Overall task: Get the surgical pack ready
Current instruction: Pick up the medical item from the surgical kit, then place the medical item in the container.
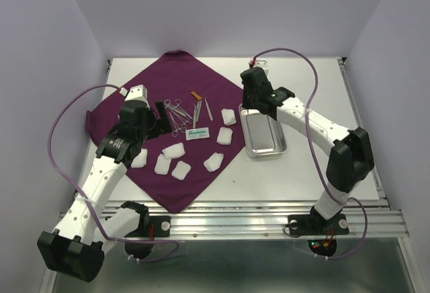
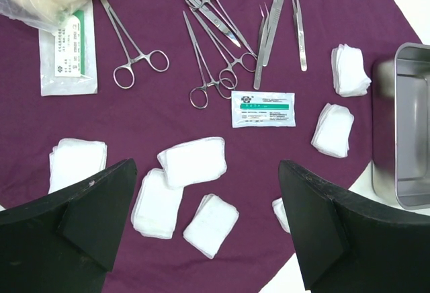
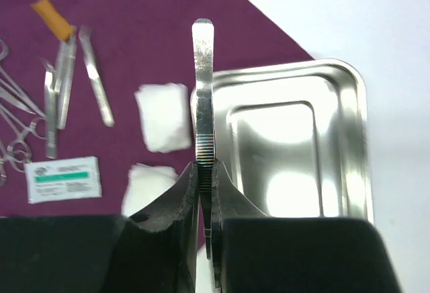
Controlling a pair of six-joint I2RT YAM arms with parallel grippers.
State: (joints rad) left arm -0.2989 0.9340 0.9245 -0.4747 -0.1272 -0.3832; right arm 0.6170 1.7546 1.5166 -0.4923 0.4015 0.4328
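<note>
- The cloth (image 1: 168, 71) lies spread like a diamond over the left half of the surface (image 1: 316, 85).
- The tray (image 1: 264, 135) sits partly on the bare surface, covering the cloth's right corner.
- Gauze pads (image 2: 193, 160) are scattered over the near and right parts of the cloth.
- The clamps (image 2: 208, 44) lie in a loose bunch toward the cloth's far middle, with a small packet (image 2: 263, 109) just on their near side.
- The right gripper (image 3: 203, 172) is closed on a pair of tweezers (image 3: 202, 71) (steel, ridged at the grip, seen flat-on), which points away from it above the tray's left rim.
- The left gripper (image 2: 205, 172) hangs wide open above the gauze pads, gripping nothing.
</note>
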